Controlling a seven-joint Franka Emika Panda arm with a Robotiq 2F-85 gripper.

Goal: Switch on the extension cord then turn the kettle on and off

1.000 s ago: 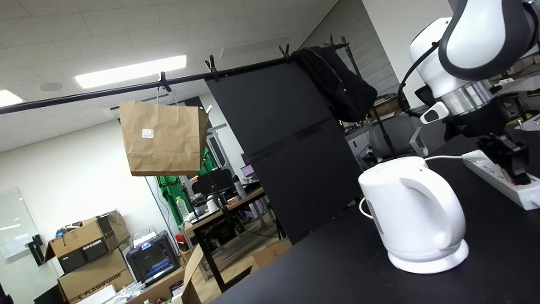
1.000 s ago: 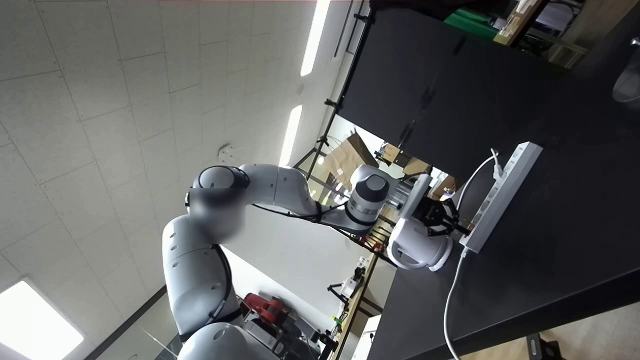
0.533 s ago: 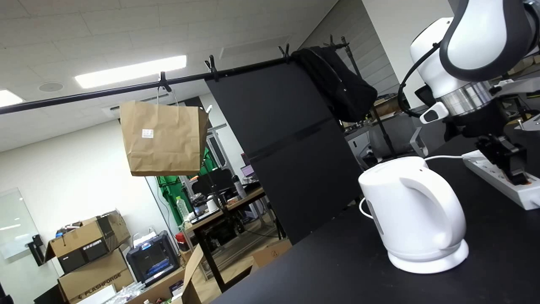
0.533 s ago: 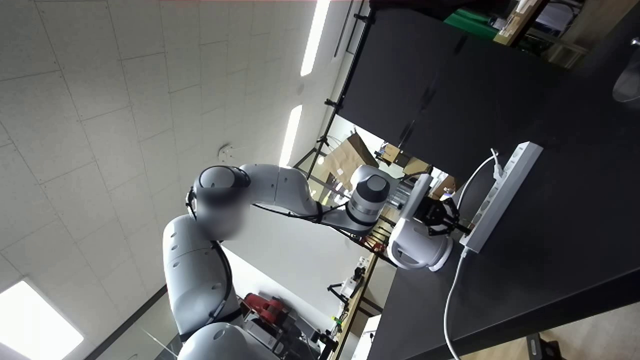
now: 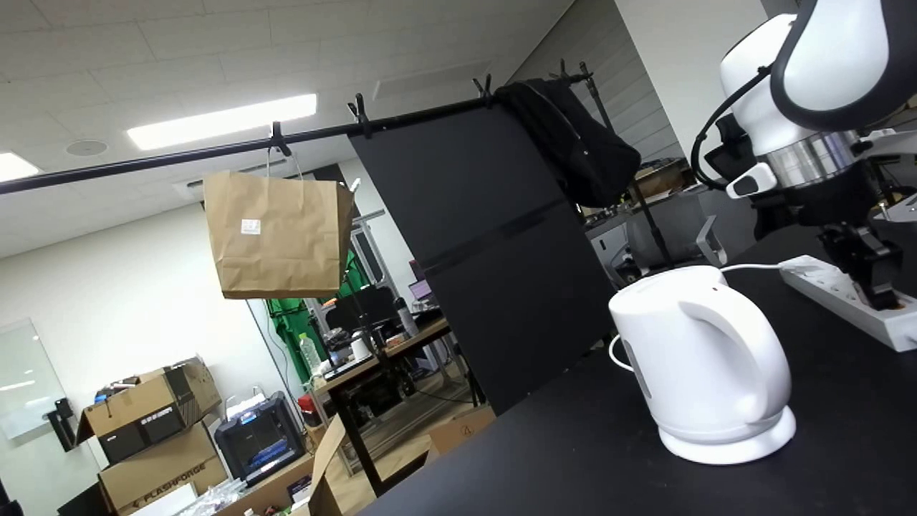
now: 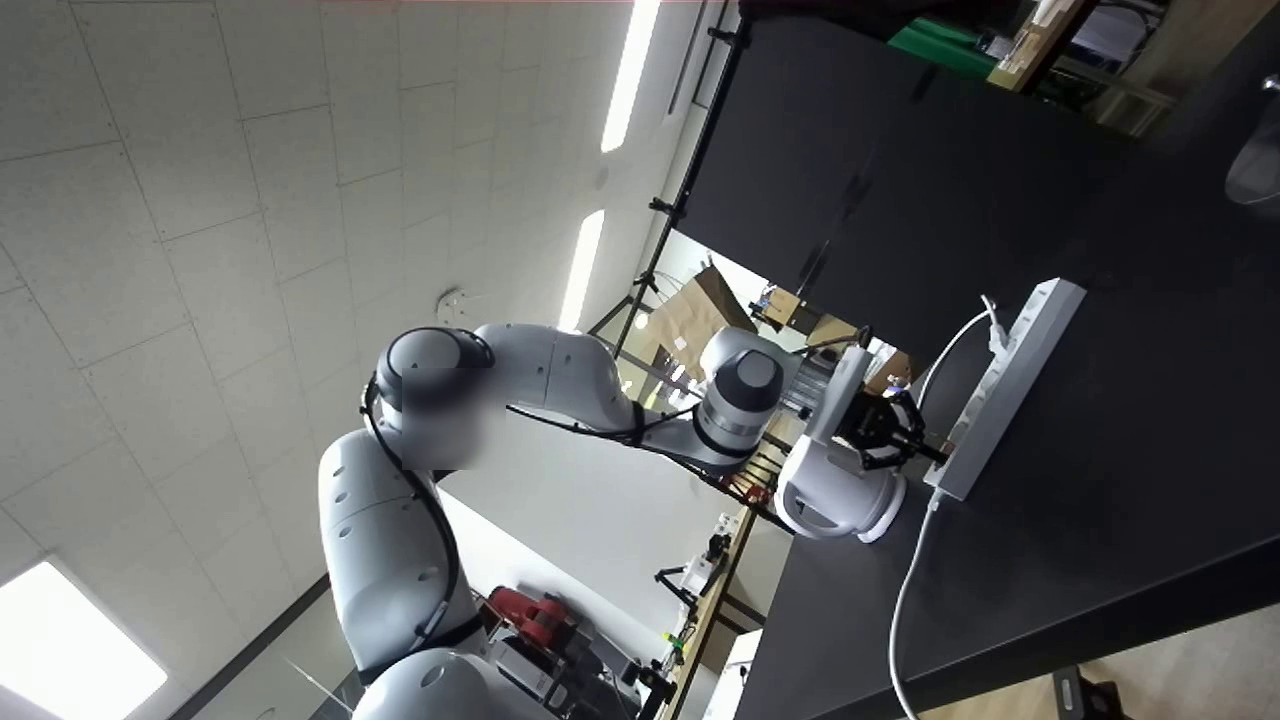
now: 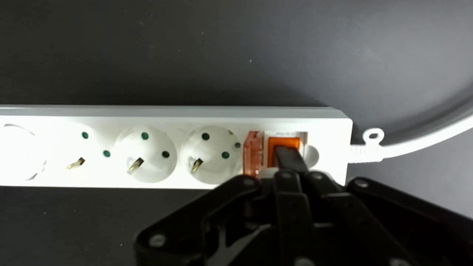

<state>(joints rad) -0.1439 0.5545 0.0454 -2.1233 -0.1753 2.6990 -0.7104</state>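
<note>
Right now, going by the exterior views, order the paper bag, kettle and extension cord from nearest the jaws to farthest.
1. Extension cord, right beneath the jaws.
2. Kettle, left of the jaws in both exterior views.
3. Paper bag, hanging in the background, farther left.

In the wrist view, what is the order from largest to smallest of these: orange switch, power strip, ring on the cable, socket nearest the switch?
1. Power strip
2. Nearest socket
3. Orange switch, partly behind fingers
4. Ring
</note>
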